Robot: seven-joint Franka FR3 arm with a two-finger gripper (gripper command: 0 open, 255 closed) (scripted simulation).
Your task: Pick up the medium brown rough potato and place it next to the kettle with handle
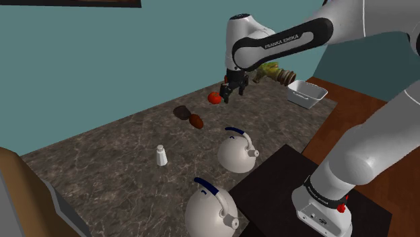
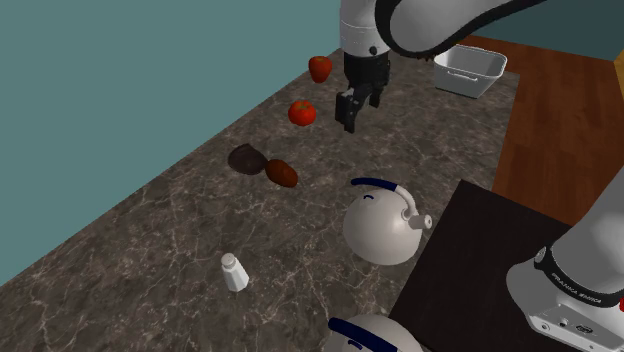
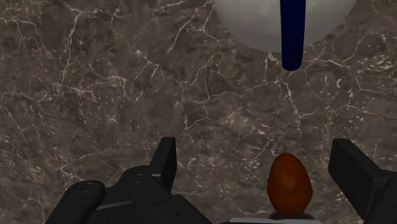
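A small white shaker (image 2: 234, 272) is standing upright by itself on the dark marbled counter (image 2: 120, 260), and a very dark brown lump (image 2: 245, 158) is lying farther along, nearer to the teal wall (image 2: 120, 80). A red fruit (image 2: 302, 112) is lying beyond the lump, and a second red fruit (image 2: 320, 68) is lying even farther, close to the wall. A white bin (image 2: 470, 68) is sitting at the counter's far end, beside a brown wooden surface (image 2: 560, 120).

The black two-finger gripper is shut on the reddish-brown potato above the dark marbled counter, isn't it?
Not shut. The black two-finger gripper is open above the dark marbled counter. The wrist view shows it: the reddish-brown potato lies on the counter between the fingers, which stand apart and do not touch it.
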